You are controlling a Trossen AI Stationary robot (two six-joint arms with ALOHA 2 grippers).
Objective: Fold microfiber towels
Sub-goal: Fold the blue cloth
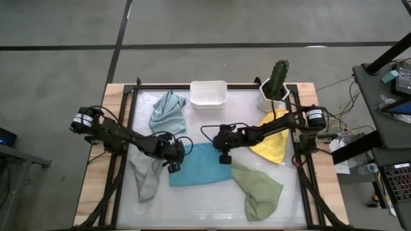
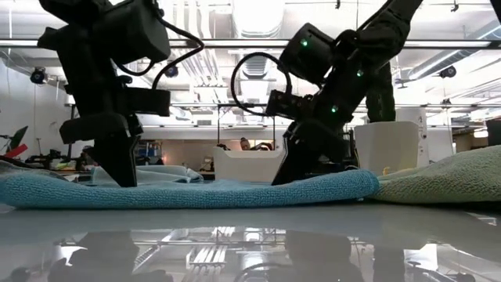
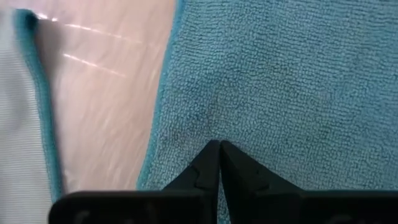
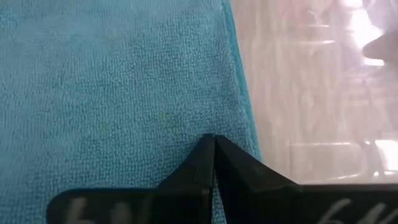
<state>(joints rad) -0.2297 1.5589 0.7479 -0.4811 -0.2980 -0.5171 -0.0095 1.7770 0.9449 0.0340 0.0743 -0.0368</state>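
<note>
The bright blue towel (image 1: 200,168) lies spread flat in the middle of the table. My left gripper (image 1: 174,159) stands shut at its far left corner, and my right gripper (image 1: 224,154) shut at its far right corner. In the low view both point steeply down onto the cloth, the left gripper (image 2: 125,180) and the right gripper (image 2: 290,177). A pale blue-grey towel (image 1: 168,110) lies crumpled at the far left. A grey towel (image 1: 146,176) lies near left, a yellow towel (image 1: 273,144) under the right arm, and a sage green towel (image 1: 258,191) near right. My left gripper has its shut fingertips (image 3: 211,155) on the blue towel close to its left edge (image 3: 163,118), coming steeply from above. The cloth (image 3: 208,121) puckers slightly toward the tips and lies on the table. One layer or several, I cannot tell. My right gripper has its shut fingertips (image 4: 205,149) on the blue towel just inside its right edge (image 4: 239,87), slanting down from the table's right. The cloth stays flat on the table around the tips. How much cloth is between the fingers does not show.
A white plastic tub (image 1: 209,94) stands at the far middle, and a cactus in a white pot (image 1: 276,86) at the far right. A black frame (image 1: 131,96) runs round the table. The grey towel's edge (image 3: 37,106) lies close beside the blue one.
</note>
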